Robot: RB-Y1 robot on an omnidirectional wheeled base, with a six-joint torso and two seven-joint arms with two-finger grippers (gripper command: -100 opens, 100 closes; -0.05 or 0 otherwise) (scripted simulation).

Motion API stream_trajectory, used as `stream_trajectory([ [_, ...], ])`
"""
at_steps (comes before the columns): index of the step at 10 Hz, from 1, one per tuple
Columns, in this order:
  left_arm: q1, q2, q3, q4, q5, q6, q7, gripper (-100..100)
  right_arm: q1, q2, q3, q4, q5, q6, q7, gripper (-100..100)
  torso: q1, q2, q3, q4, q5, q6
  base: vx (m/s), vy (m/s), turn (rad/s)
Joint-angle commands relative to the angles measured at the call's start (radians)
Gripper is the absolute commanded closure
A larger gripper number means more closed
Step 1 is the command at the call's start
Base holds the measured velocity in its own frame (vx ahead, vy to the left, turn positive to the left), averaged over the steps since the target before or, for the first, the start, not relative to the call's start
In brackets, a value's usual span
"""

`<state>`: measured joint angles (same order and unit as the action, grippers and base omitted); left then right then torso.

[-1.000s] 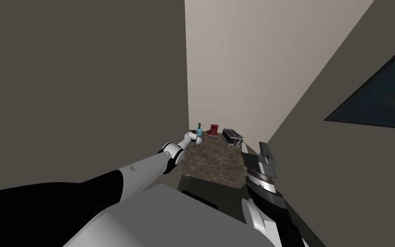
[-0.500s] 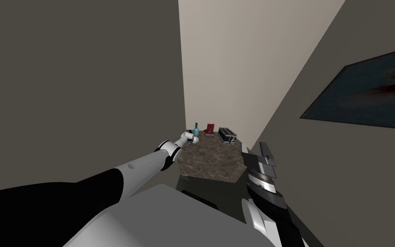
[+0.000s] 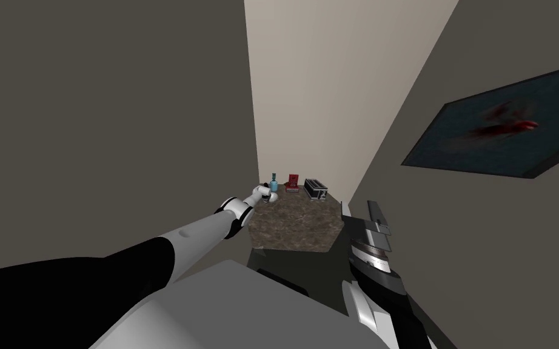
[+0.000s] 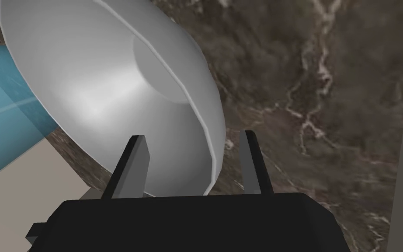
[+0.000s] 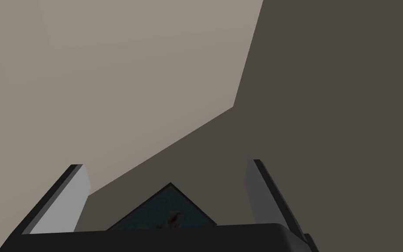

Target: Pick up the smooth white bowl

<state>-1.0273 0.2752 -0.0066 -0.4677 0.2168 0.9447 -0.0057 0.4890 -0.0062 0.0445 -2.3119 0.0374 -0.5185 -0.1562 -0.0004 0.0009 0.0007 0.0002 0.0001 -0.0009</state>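
Note:
The smooth white bowl is tilted over the brown marbled counter, just in front of a teal bottle. My left gripper is open at the bowl's rim. In the head view the bowl is a small white shape at the left gripper, by the counter's far left corner. My right gripper is open and holds nothing. It hangs near the counter's right front corner.
At the back of the counter stand the teal bottle, a red box and a dark toaster. Walls close in on the left, back and right. A dark framed picture hangs on the right wall.
The whole head view has shifted, with the counter sliding left and the wall picture coming further in, so my head or base has turned. The left hand stays at the bowl.

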Motion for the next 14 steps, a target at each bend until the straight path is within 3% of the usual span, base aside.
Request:
stream_trajectory([
  [1, 0.000, 0.000, 0.000, 0.000, 0.000, 0.000, 0.000, 100, 0.000, 0.000, 0.000, 0.000, 0.000, 0.000, 0.000, 0, 0.000, 0.000, 0.000, 0.000, 0.000, 0.000, -0.005, -0.001, 0.001],
  [4, 0.000, 0.000, -0.001, 0.000, -0.001, 0.001, -0.002, 100, 0.000, 0.000, 0.000, 0.000, 0.000, 0.000, 0.000, 0, 0.001, -0.001, 0.000, 0.000, 0.001, -0.001, 0.000, 0.000, 0.000],
  [5, 0.000, 0.000, -0.001, 0.000, -0.001, 0.001, -0.002, 0, 0.000, 0.000, 0.000, 0.000, 0.000, 0.000, 0.000, 0, 0.001, -0.001, 0.000, 0.000, 0.001, -0.001, 0.000, 0.000, 0.000],
  [6, -0.007, -0.050, 0.021, -0.016, -0.043, 0.011, -0.002, 100, 0.000, 0.000, 0.000, 0.000, 0.000, 0.000, 0.000, 0, 0.001, -0.001, 0.000, 0.000, 0.001, -0.001, 0.018, 0.028, 0.291],
  [8, -0.007, -0.051, 0.021, -0.016, -0.043, 0.011, -0.002, 100, 0.000, 0.000, 0.000, 0.000, 0.000, 0.000, 0.000, 0, 0.003, -0.002, -0.001, 0.000, 0.001, -0.002, 0.026, 0.013, 0.124],
  [11, -0.022, -0.112, 0.049, -0.031, -0.095, 0.029, -0.007, 100, 0.000, 0.000, 0.000, 0.000, 0.000, 0.000, 0.000, 0, 0.002, -0.001, -0.001, 0.000, 0.001, -0.002, 0.020, 0.014, 0.132],
  [13, -0.022, -0.112, 0.049, -0.031, -0.095, 0.029, -0.007, 100, 0.000, 0.000, 0.000, 0.000, 0.000, 0.000, 0.000, 0, 0.002, -0.001, -0.001, 0.000, 0.001, -0.001, 0.012, 0.009, 0.027],
  [14, -0.029, -0.143, 0.063, -0.039, -0.121, 0.038, -0.010, 100, 0.000, 0.000, 0.000, 0.000, 0.000, 0.000, 0.000, 0, 0.002, -0.001, 0.000, 0.000, 0.001, -0.001, 0.015, 0.011, 0.179],
])
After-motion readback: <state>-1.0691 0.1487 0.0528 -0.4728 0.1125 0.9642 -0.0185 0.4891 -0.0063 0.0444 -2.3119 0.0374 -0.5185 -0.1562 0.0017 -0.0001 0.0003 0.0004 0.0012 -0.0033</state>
